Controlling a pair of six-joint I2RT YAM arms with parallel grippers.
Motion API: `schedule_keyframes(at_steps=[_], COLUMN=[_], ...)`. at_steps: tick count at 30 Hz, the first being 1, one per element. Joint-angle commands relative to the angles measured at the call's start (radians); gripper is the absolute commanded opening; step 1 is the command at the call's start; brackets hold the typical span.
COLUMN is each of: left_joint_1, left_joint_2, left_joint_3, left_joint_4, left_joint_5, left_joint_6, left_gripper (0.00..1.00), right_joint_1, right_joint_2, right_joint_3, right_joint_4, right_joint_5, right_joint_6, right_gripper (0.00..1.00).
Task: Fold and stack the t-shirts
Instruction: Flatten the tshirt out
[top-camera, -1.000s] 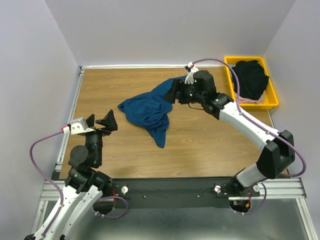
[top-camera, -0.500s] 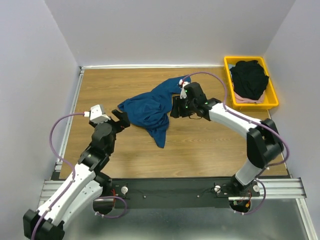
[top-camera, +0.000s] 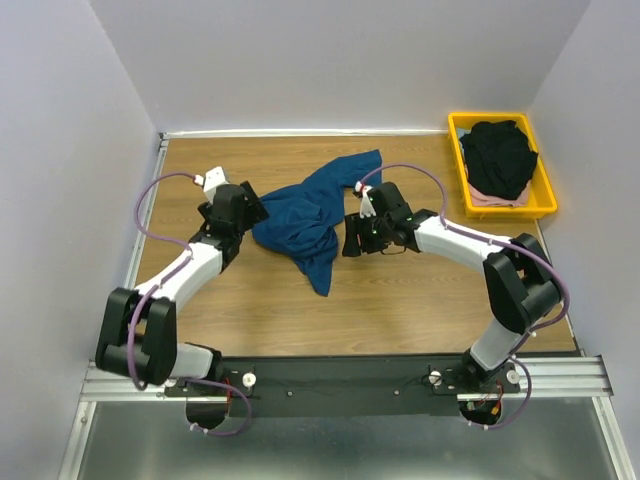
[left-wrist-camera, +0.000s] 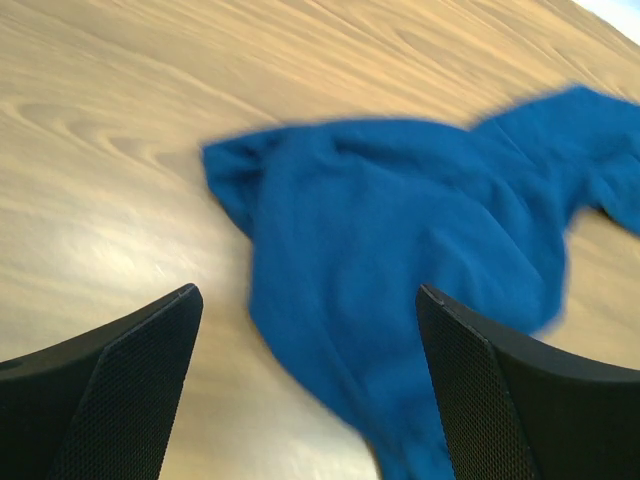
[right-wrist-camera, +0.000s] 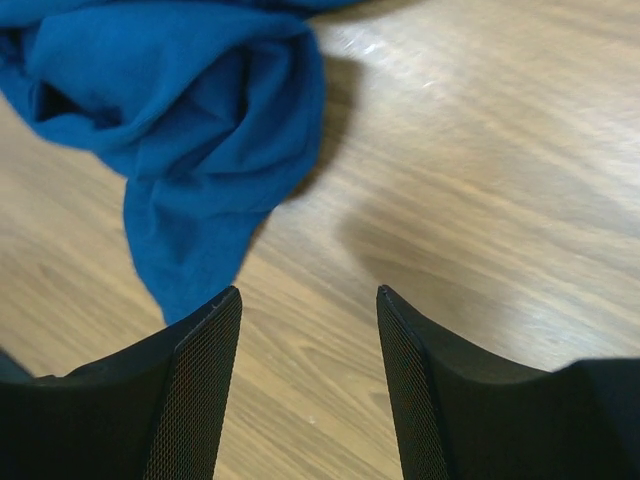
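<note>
A blue t-shirt (top-camera: 300, 215) lies crumpled on the wooden table's middle; no print shows on it. My left gripper (top-camera: 252, 212) is open and empty at the shirt's left edge; in the left wrist view (left-wrist-camera: 308, 295) the shirt (left-wrist-camera: 420, 220) lies just ahead between the fingers. My right gripper (top-camera: 350, 233) is open and empty at the shirt's right side; in the right wrist view (right-wrist-camera: 308, 292) it hovers over bare wood, with the shirt (right-wrist-camera: 190, 110) ahead to the left. A black t-shirt (top-camera: 500, 155) lies on a pale pink one (top-camera: 487, 200) in the tray.
A yellow plastic tray (top-camera: 545, 205) stands at the table's far right. Grey walls close the table at the back and both sides. A metal rail runs along the near edge by the arm bases.
My left arm has swung from the near left up to the shirt's left edge. My right gripper has moved from the shirt's far corner down to its right side.
</note>
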Motion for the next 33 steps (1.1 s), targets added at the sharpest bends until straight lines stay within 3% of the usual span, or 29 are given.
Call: schedule_keyframes(at_steps=[1, 10, 16, 23, 29, 30, 32, 33], left_joint_1=[0.101, 0.133, 0.136, 0.138, 0.136, 0.136, 0.136, 0.136], left_joint_2=[0.107, 0.382, 0.479, 0.516, 0.522, 0.522, 0.52, 0.516], left_joint_3=[0.074, 0.228, 0.282, 0.283, 0.291, 0.292, 0.302, 0.315], left_joint_4=[0.054, 0.049, 0.051, 0.061, 0.066, 0.064, 0.068, 0.068], left_joint_5=[0.108, 0.249, 0.266, 0.275, 0.275, 0.273, 0.27, 0.264], left_joint_6=[0.05, 0.087, 0.08, 0.075, 0.078, 0.08, 0.086, 0.095], left_gripper=[0.94, 0.86, 0.85, 0.78, 0.53, 0.43, 0.31, 0.18], right_joint_1=[0.01, 0.029, 0.05, 0.078, 0.081, 0.081, 0.079, 0.079], right_joint_2=[-0.007, 0.031, 0.114, 0.215, 0.31, 0.315, 0.313, 0.307], right_joint_3=[-0.049, -0.023, 0.006, 0.065, 0.149, 0.164, 0.173, 0.18], right_joint_4=[0.054, 0.076, 0.122, 0.153, 0.151, 0.151, 0.148, 0.143], right_joint_5=[-0.105, -0.142, -0.133, -0.113, -0.125, -0.12, -0.093, -0.065], right_joint_6=[0.036, 0.036, 0.066, 0.067, 0.048, 0.044, 0.024, 0.014], right_gripper=[0.64, 0.65, 0.71, 0.72, 0.68, 0.65, 0.46, 0.36])
